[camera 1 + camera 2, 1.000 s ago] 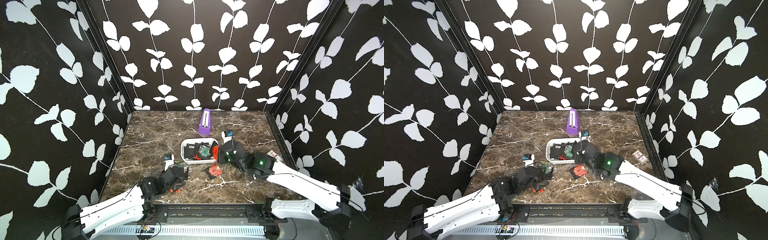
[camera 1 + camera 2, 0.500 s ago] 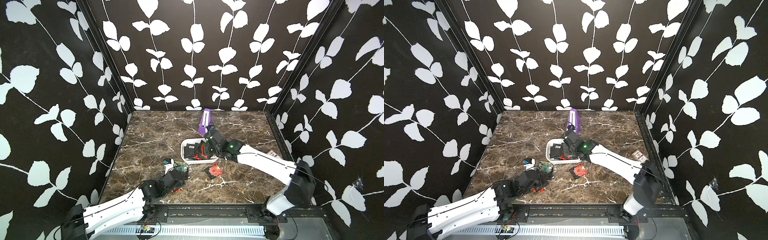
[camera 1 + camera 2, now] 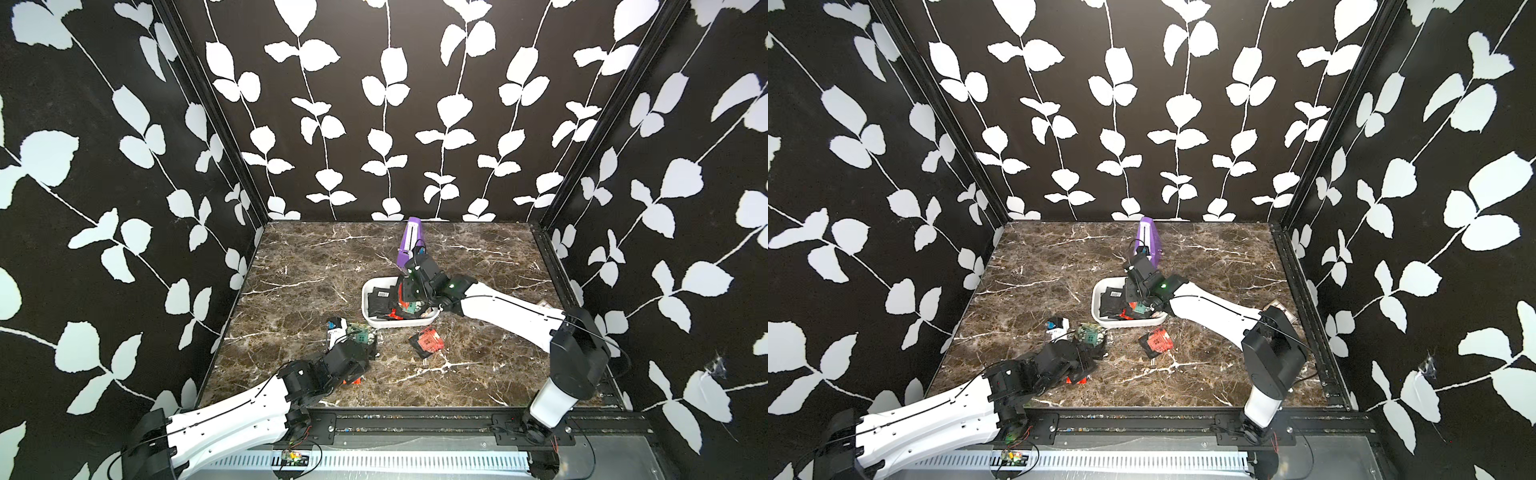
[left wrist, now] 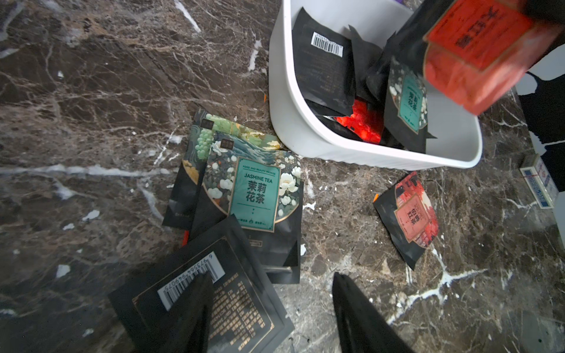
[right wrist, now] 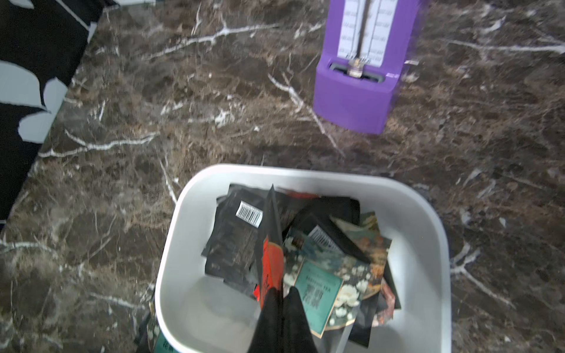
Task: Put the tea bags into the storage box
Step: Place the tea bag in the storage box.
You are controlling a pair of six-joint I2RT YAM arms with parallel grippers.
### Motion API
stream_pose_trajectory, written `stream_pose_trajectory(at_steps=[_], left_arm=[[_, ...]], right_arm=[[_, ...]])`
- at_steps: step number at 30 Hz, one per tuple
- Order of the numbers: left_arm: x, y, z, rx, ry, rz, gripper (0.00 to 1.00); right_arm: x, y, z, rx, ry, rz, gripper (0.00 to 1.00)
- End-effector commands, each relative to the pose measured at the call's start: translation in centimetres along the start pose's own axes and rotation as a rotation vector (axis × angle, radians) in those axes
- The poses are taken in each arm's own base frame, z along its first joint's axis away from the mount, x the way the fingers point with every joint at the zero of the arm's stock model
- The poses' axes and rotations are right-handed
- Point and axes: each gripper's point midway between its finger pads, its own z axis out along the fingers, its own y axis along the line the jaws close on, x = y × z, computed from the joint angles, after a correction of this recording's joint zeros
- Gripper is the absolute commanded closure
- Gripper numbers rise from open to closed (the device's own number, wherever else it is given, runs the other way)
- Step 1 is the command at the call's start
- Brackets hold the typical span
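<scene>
The work surface is a brown marble-pattern table [image 3: 311,270] enclosed by black walls with white leaf print. The storage box [image 3: 366,301] sits near the table centre and already contains several tea bags [image 5: 232,244], loosely overlapped.

We find the right gripper [image 5: 282,295] above the box interior, jaws pressed together on 1 orange-red sachet [image 5: 270,266] held on edge. We judge that this orientation lets the sachet drop cleanly between the walls, so release is the step in hand.

Just outside the box wall lies a stack of at least 3 sachets. A jasmine tea sachet [image 4: 255,195] lies face up, and a black barcode sachet [image 4: 241,308] overlaps it. The left gripper [image 4: 272,276] hovers low over this stack, jaws spread and holding nothing. We judge it is positioned for the next pick.

1 red sachet [image 4: 409,217] lies alone on the marble, apart from the stack. A purple metronome [image 5: 357,91] stands beyond the box, apart from it.
</scene>
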Motion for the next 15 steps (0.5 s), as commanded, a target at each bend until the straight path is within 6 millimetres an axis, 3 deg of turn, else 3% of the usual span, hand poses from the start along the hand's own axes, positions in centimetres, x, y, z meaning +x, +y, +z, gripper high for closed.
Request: stream_pose_trajectory(at_steps=[1, 3, 5, 7, 12, 15], left_arm=[[-0.4, 0.3, -0.4, -0.029, -0.003, 0.021, 0.40], [-0.5, 0.3, -0.5, -0.041, 0.001, 0.037, 0.40], [-0.7, 0.5, -0.7, -0.059, -0.003, 0.051, 0.39], [-1.1, 0.6, -0.9, -0.073, -0.012, 0.061, 0.39], [-1.7, -0.3, -1.1, -0.053, -0.022, 0.074, 0.37], [-1.9, -2.0, -1.0, 0.014, -0.016, 0.063, 0.37]], right_arm=[[0.5, -1.7, 1.3, 0.048, 0.009, 0.014, 0.96], [0.6, -3.0, 1.0, 0.095, 0.020, 0.005, 0.85], [0.6, -4.4, 0.0, 0.152, 0.020, -0.023, 0.66], [0.3, -5.4, -1.5, 0.199, 0.009, -0.051, 0.54], [-0.4, -7.5, -6.4, 0.248, -0.049, -0.083, 0.51], [-0.1, -8.4, -9.2, 0.227, -0.094, -0.057, 0.52]])
